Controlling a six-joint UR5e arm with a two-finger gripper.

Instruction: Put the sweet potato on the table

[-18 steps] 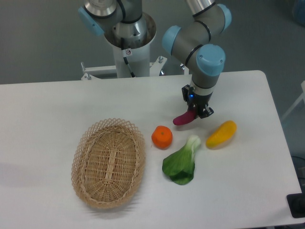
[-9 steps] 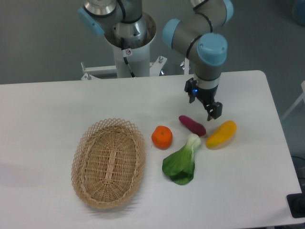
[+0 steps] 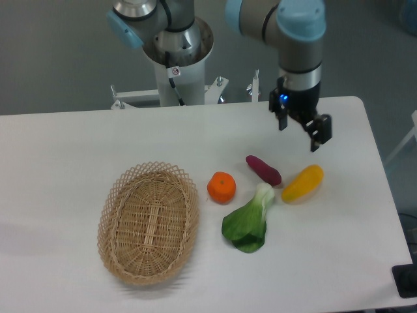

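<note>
The magenta-purple sweet potato (image 3: 263,170) lies flat on the white table (image 3: 78,150), between the orange and the yellow vegetable, just above the bok choy's stalk. My gripper (image 3: 301,130) is open and empty. It hangs in the air above and to the right of the sweet potato, well clear of it, with its two fingers spread apart.
A round orange (image 3: 221,186) sits left of the sweet potato. A yellow-orange oblong vegetable (image 3: 302,183) lies to its right. A green bok choy (image 3: 249,222) lies below. An oval wicker basket (image 3: 148,222) stands at the front left. The arm's base (image 3: 176,52) is at the back.
The gripper let go of the sweet potato, which now lies on the table. The gripper then rose and moved to the right, away from it, with its fingers open.
</note>
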